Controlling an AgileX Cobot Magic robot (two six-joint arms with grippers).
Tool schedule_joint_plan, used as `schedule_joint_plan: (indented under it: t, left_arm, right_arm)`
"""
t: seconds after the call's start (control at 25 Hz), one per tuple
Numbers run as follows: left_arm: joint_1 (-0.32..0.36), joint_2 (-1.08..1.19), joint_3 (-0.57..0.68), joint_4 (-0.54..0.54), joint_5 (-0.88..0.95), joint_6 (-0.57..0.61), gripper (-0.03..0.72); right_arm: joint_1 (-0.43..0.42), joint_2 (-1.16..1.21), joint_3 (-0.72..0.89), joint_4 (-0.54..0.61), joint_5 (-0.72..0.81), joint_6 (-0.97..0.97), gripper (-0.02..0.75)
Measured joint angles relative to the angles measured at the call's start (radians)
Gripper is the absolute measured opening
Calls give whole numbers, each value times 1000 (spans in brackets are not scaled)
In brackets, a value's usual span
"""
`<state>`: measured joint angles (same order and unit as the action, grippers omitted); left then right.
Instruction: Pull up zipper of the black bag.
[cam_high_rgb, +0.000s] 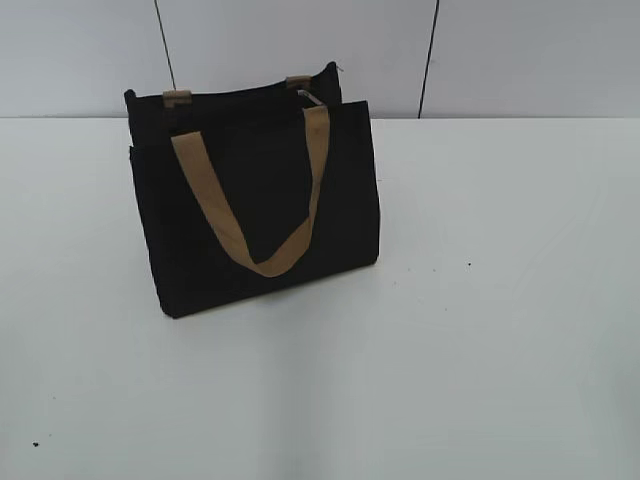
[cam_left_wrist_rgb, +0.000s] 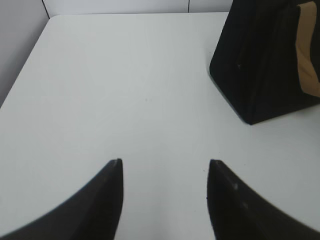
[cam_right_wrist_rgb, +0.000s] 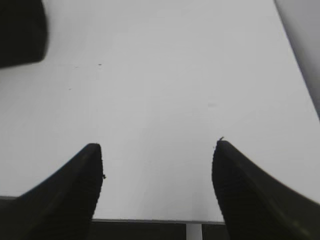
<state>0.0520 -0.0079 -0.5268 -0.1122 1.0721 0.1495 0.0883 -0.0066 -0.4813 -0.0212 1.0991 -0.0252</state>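
white table (cam_high_rgb: 500, 300), black bag (cam_high_rgb: 255, 200) upright, left claw (cam_left_wrist_rgb: 164, 162) spread, right claw (cam_right_wrist_rgb: 157, 145) spread, both only in wrist views

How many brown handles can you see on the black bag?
1 whole handle hangs down the front of the black bag. Two tan bits poke up at the top edge; they may belong to a second handle hidden behind.

Plain black bag (cam_high_rgb: 215, 240), no print, solid dark fabric all over. Tan handle (cam_high_rgb: 240, 225) looping down the front, matching tan tabs (cam_high_rgb: 177, 97) up top. Tiny silvery glint by the zipper (cam_high_rgb: 308, 98). White worktop (cam_high_rgb: 480, 330), few dark specks. Pale grey wall (cam_high_rgb: 520, 55) with thin black seams. Black fingers (cam_left_wrist_rgb: 100, 200) on both hands.
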Motion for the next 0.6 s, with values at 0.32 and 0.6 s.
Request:
schedule_joint_plan:
  t: [0.32,0.6]
  left_arm:
    - [0,0,0,0,0,0,415]
    - [0,0,0,0,0,0,400]
  right_arm:
    - [-111,0,0,0,0,0,524]
    - [-111,0,0,0,0,0,524]
